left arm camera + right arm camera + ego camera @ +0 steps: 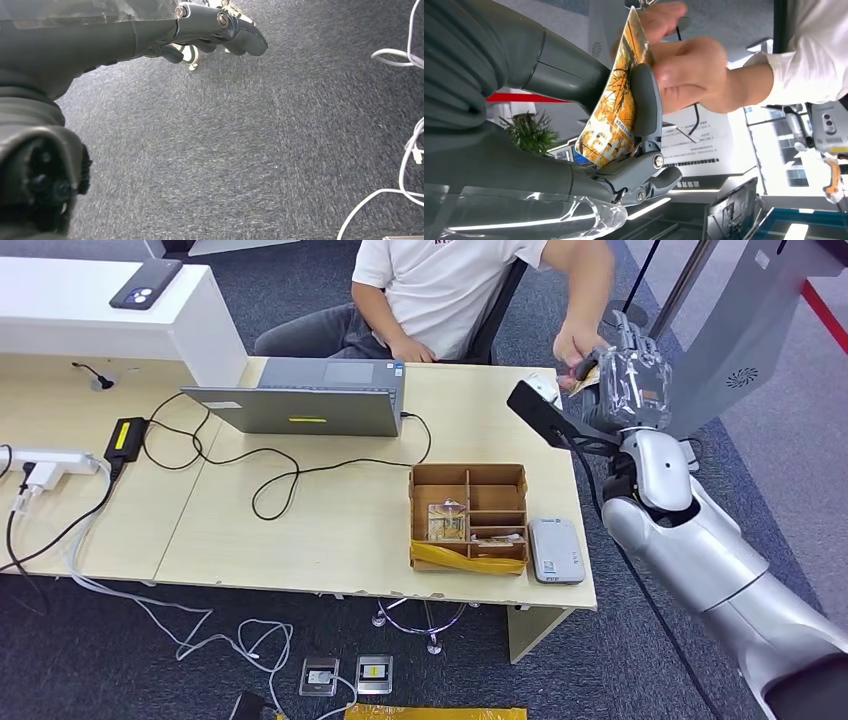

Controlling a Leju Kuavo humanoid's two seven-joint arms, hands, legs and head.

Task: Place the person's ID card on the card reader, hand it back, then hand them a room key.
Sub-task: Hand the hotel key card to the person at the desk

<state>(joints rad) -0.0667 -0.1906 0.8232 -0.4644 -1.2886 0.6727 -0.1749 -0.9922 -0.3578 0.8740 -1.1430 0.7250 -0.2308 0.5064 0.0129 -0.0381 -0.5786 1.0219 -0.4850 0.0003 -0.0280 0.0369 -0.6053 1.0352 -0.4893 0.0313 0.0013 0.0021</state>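
My right hand (632,380) is raised beyond the table's far right corner, level with a seated person's hand (578,345). It pinches an orange-and-yellow printed card (614,115) between the thumb and a dark finger (645,107). The person's hand (684,70) grips the card's other end, so both hold it. The grey card reader (556,550) lies flat near the table's front right edge with nothing on it. My left hand (150,30) hangs over grey carpet and holds nothing.
A wooden compartment box (468,480) with several cards stands beside the reader. An open laptop (300,400) with cables lies mid-table, and a phone (146,284) rests on the white counter. White cables (410,150) trail across the floor.
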